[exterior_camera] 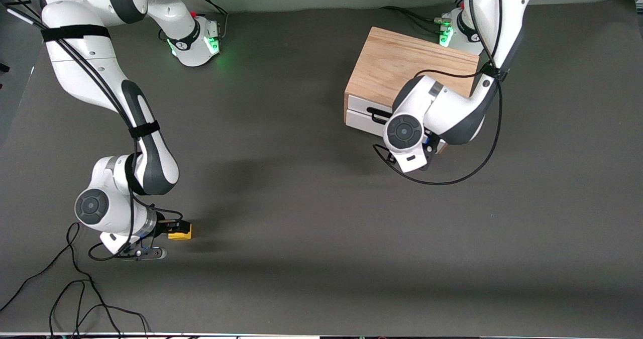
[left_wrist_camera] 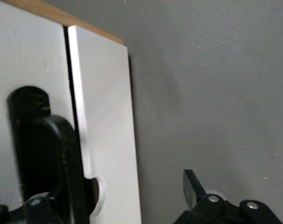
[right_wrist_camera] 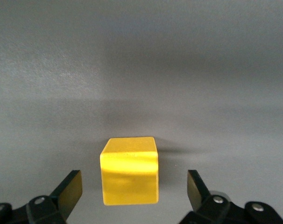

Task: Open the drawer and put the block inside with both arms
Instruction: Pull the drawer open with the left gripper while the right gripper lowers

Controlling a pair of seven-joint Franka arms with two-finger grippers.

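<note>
The right gripper (right_wrist_camera: 132, 191), jaws open, straddles the block (exterior_camera: 180, 232) on the tabletop (exterior_camera: 301, 238) near the right arm's end. The left gripper (left_wrist_camera: 123, 196), jaws open, is at the handle (left_wrist_camera: 38, 149) of the shut drawer (exterior_camera: 364, 119).

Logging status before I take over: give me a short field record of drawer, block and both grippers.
drawer: white front looks flush with the cabinet, not yet pulled out
handle: black bar, left gripper straddling it, fingers open, one on each side
block: yellow cube on the table toward the right arm's end, nearer the front camera than the cabinet
right gripper: open, one finger on each side of the block, gaps showing, not gripping yet
</note>
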